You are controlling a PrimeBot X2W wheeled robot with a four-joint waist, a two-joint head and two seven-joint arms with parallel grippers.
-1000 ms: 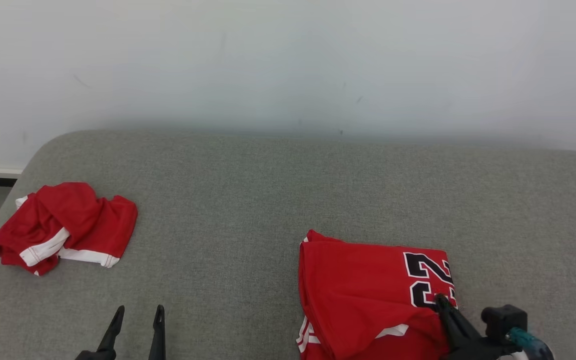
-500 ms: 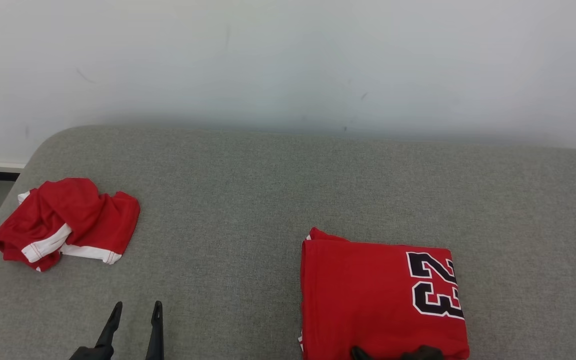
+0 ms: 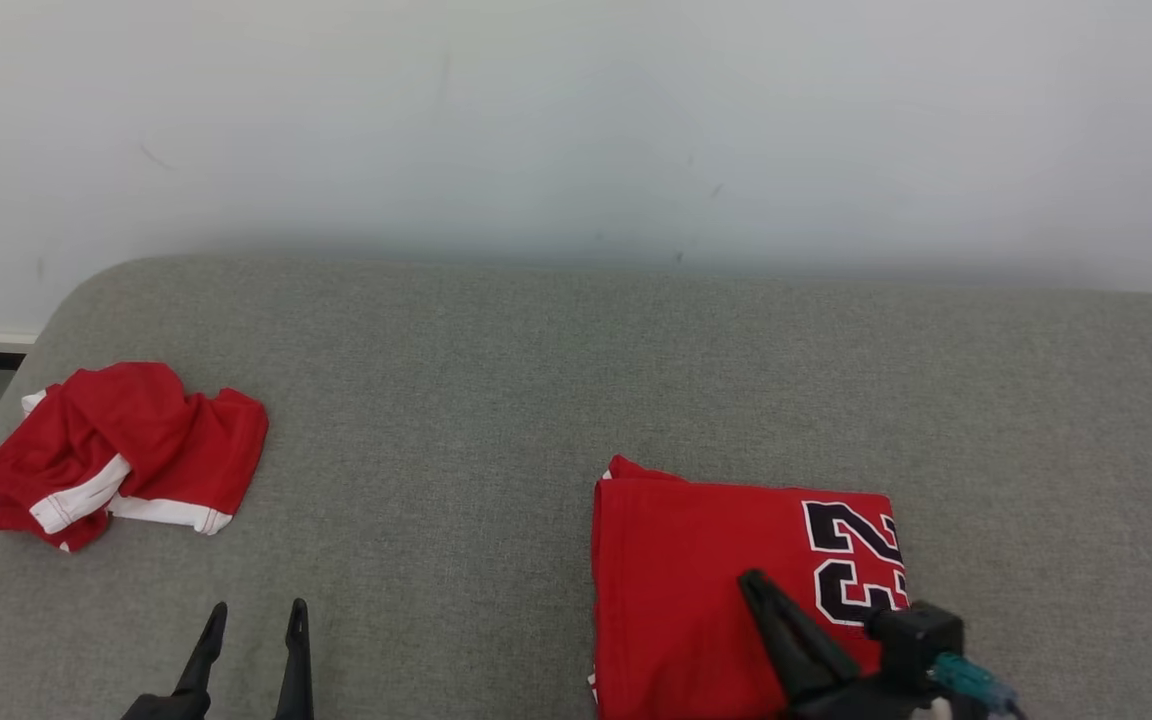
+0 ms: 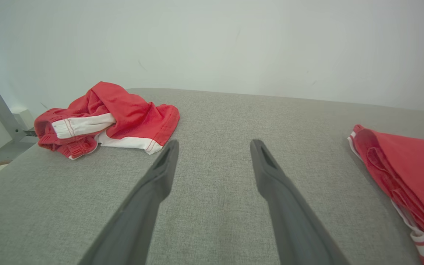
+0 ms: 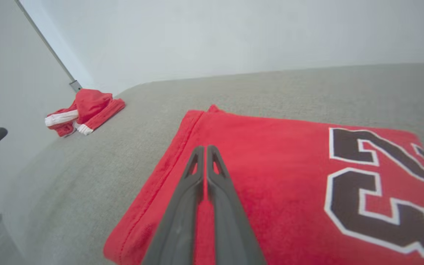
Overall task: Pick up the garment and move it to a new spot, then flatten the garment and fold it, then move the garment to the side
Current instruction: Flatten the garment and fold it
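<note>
Red jersey [image 3: 706,590], black numerals; grey cushion [image 3: 496,400].

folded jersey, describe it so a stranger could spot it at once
Start at the wide grey cushion and go to its near right part, beneath the right gripper. The jersey lies there folded into a flat red rectangle; unlike the crumpled red-and-white shorts at the left end, it bears a black 23.

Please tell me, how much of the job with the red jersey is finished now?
Done: the red jersey lies folded in a rectangle on the grey cushion. In hand: the right gripper, shut, points across it with no cloth between its fingers. Remaining: drawing the right gripper back. The left gripper hangs open, and the crumpled red shorts lie unfolded.
</note>
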